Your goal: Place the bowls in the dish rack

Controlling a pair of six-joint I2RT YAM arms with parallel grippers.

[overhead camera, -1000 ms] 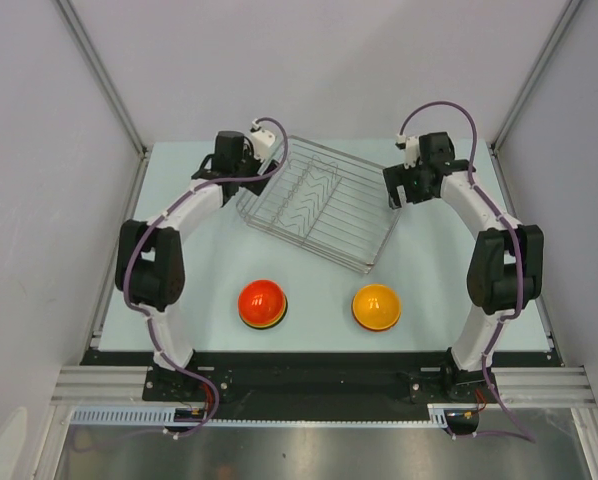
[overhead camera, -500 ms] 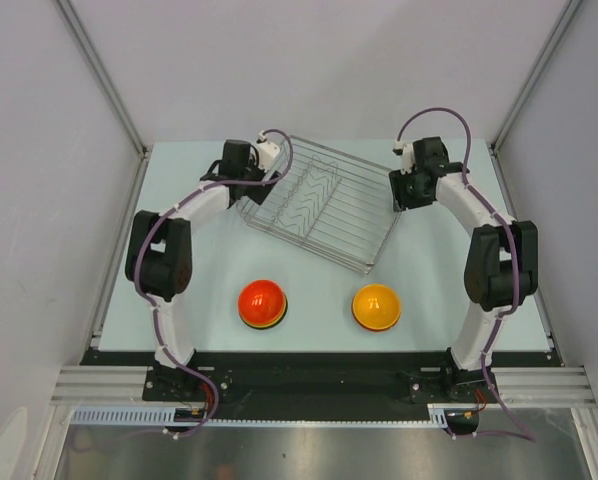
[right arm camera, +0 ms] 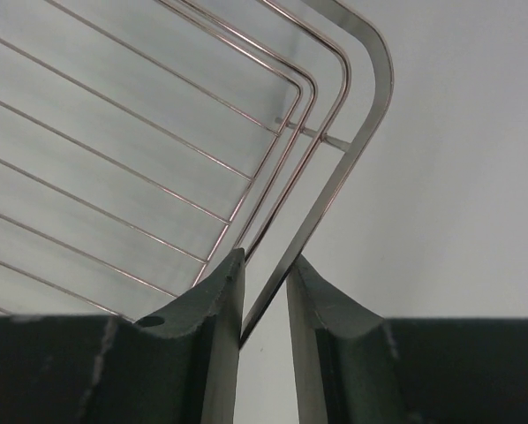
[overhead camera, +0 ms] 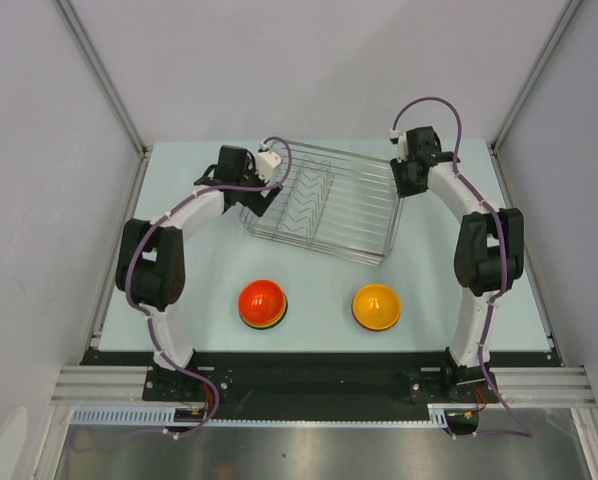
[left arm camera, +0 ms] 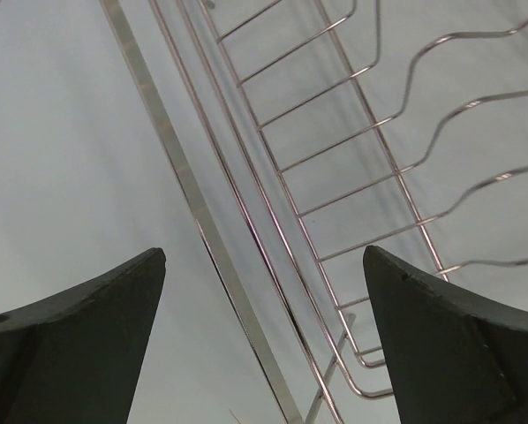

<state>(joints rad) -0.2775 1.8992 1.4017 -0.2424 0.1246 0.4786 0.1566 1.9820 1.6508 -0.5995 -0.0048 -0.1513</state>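
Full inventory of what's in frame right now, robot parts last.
dish rack: 1, silver wire, far centre of the table, no bowls in it
red bowl: 1, red, right side up, in front of the rack, left of centre; darker rims show under it
orange bowl: 1, orange-yellow, right side up, right of the red bowl, apart from it
table: 1, pale blue-green, under everything
left gripper: 1, black fingers, open, straddling the rack's left rim
right gripper: 1, black fingers, closed on the rack's right rim near its far corner
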